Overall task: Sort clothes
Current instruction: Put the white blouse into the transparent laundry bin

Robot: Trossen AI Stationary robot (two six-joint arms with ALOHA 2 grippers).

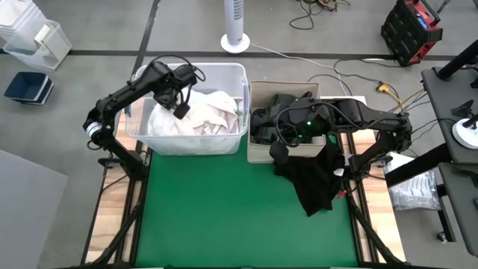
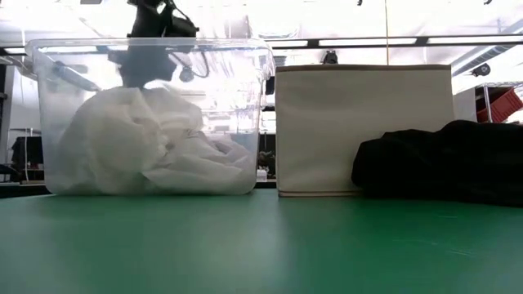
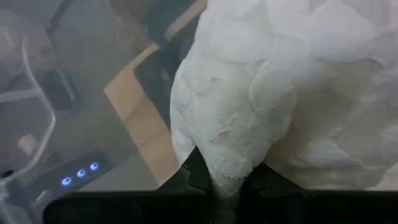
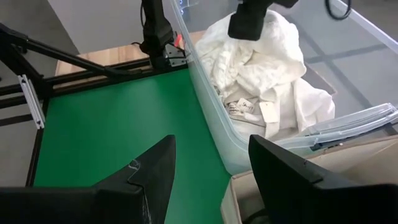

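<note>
Only wrist view shows left hand pinching white garment.

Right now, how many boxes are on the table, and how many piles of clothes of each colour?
Clear plastic bin: 1
Beige fabric box: 1
White clothes pile: 1
Black clothes pile: 1
Total: 4

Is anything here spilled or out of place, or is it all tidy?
One thing stands out: a black garment lies outside the beige fabric bin and sprawls onto the green mat. The white clothes sit neatly inside the clear plastic bin.
</note>
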